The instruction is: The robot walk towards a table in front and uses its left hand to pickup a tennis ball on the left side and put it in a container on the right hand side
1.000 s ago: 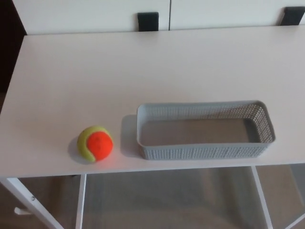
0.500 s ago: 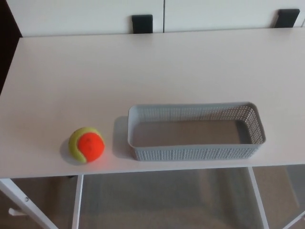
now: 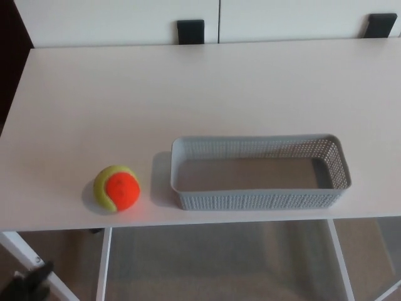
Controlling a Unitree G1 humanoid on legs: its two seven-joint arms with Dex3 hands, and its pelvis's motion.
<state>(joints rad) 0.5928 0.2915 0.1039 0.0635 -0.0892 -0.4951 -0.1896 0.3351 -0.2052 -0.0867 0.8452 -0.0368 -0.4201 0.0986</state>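
Observation:
A yellow-green and orange tennis ball [image 3: 116, 187] rests on the white table [image 3: 188, 88], near its front edge on the left. To its right stands a grey perforated basket [image 3: 260, 199], long and shallow, with nothing inside. A gap of bare tabletop separates ball and basket. A dark shape at the bottom left corner, below the table's edge, looks like my left hand [image 3: 26, 285]; only a small part shows. It is well below and to the left of the ball. My right hand does not show.
White table legs [image 3: 103, 263] and a crossbar run under the front edge over a grey floor. Two black handles show behind the far edge on a white cabinet. A dark gap lies beyond the table's left side.
The whole picture has shifted slightly, so the camera moved; ball and basket keep their places on the table. A dark shape, probably my left hand, has come in at the bottom left.

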